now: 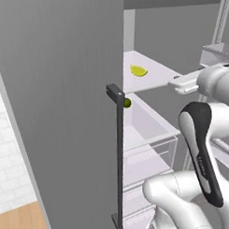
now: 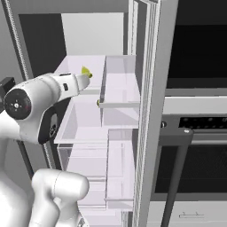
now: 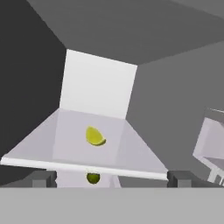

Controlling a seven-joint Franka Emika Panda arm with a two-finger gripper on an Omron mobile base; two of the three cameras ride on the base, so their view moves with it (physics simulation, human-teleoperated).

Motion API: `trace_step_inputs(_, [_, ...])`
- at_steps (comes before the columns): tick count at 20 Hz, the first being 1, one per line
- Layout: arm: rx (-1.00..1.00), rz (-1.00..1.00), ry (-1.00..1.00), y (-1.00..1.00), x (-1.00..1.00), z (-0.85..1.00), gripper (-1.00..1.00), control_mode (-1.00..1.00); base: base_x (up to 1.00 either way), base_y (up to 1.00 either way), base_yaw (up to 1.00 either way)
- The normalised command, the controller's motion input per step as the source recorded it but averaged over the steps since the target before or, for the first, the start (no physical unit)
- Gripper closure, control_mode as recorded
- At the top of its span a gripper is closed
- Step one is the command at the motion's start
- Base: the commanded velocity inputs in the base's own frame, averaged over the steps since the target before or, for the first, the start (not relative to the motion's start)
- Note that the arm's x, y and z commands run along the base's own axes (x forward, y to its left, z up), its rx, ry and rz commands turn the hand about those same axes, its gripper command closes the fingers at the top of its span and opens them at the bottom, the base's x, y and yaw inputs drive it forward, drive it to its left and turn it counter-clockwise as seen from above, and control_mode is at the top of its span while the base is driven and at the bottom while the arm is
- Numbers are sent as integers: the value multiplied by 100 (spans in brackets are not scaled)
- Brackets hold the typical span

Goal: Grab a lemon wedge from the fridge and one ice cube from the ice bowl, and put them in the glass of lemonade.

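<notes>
The fridge stands open, its grey left door swung toward me. The lemon wedge lies alone on the white upper shelf; it shows yellow-green in the hand view and just past the hand in the right base view. My gripper is open, its fingertips spread wide at the shelf's front edge, short of the wedge and holding nothing. The hand reaches in from the right at shelf height. The ice bowl and the glass of lemonade are out of view.
A small dark green round fruit sits just under the shelf, above a clear drawer. The door's long dark handle stands close on the left. The right door's clear bins flank the opening, with a black oven beyond.
</notes>
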Motion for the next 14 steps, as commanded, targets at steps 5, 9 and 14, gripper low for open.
trace_step_inputs(5, [-3, 10, 28, -20, 33, 33, -100, -100, 0, 0, 0])
trace_step_inputs(9, [-4, 3, 45, 0, 0, 62, -100, -100, 0, 0, 0])
trace_step_inputs(14, [-5, 0, 31, -3, 14, 20, -100, -100, 0, 0, 0])
